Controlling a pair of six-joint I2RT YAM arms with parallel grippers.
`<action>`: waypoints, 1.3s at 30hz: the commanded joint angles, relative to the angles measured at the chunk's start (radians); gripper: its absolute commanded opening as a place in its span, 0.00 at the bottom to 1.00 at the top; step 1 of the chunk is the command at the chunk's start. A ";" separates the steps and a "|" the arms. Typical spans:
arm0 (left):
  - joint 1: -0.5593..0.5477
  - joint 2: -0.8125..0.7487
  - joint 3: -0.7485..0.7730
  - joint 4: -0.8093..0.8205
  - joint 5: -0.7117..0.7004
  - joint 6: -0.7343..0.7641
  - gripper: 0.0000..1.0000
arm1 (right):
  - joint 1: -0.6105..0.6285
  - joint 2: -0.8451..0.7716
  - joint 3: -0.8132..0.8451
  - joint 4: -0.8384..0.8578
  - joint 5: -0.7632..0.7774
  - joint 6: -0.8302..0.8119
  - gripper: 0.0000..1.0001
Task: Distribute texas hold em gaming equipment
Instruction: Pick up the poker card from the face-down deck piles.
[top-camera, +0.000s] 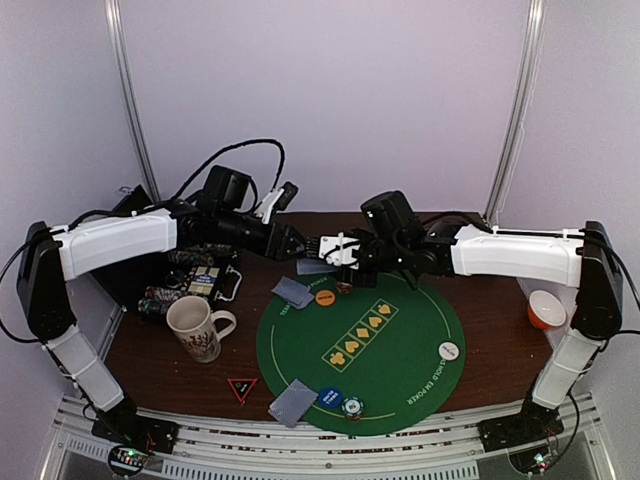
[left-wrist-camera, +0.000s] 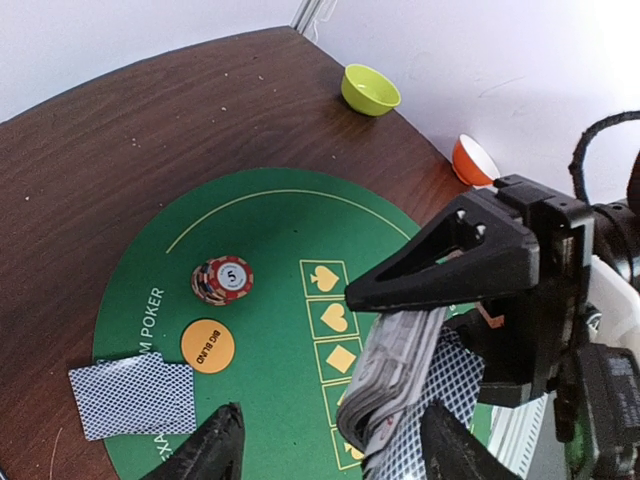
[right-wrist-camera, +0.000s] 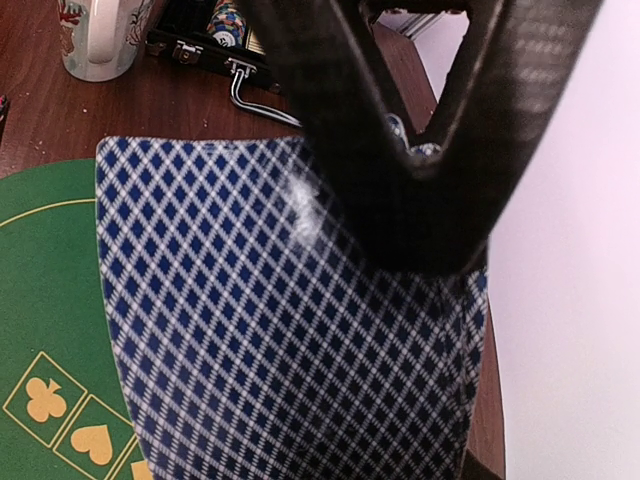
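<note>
The black, open-framed right fingers (left-wrist-camera: 450, 262) pinch a thick, bowed deck (left-wrist-camera: 400, 385) of glossy cards with blue-and-white diamond backs, its lower edge between the spread left fingers (left-wrist-camera: 222, 450). Beyond those, a striped chip stack (left-wrist-camera: 222, 280) and flat orange button (left-wrist-camera: 208, 345) lie on green felt (left-wrist-camera: 270, 230). The deck hides the other right finger; whether a left tip touches it is unclear.

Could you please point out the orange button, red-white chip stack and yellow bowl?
orange button (left-wrist-camera: 208, 346), left wrist view, printed face.
red-white chip stack (left-wrist-camera: 222, 279), left wrist view, top chip.
yellow bowl (left-wrist-camera: 372, 86), left wrist view, inner wall.
</note>
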 joint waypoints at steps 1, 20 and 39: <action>0.005 -0.080 -0.034 0.080 0.009 -0.036 0.63 | -0.004 0.001 0.021 0.008 -0.010 -0.007 0.49; 0.005 -0.108 -0.107 0.105 0.056 -0.056 0.13 | -0.009 0.006 0.024 0.006 -0.006 -0.012 0.49; 0.005 -0.119 -0.085 0.093 0.103 -0.010 0.00 | -0.042 -0.014 0.008 -0.008 -0.017 -0.010 0.48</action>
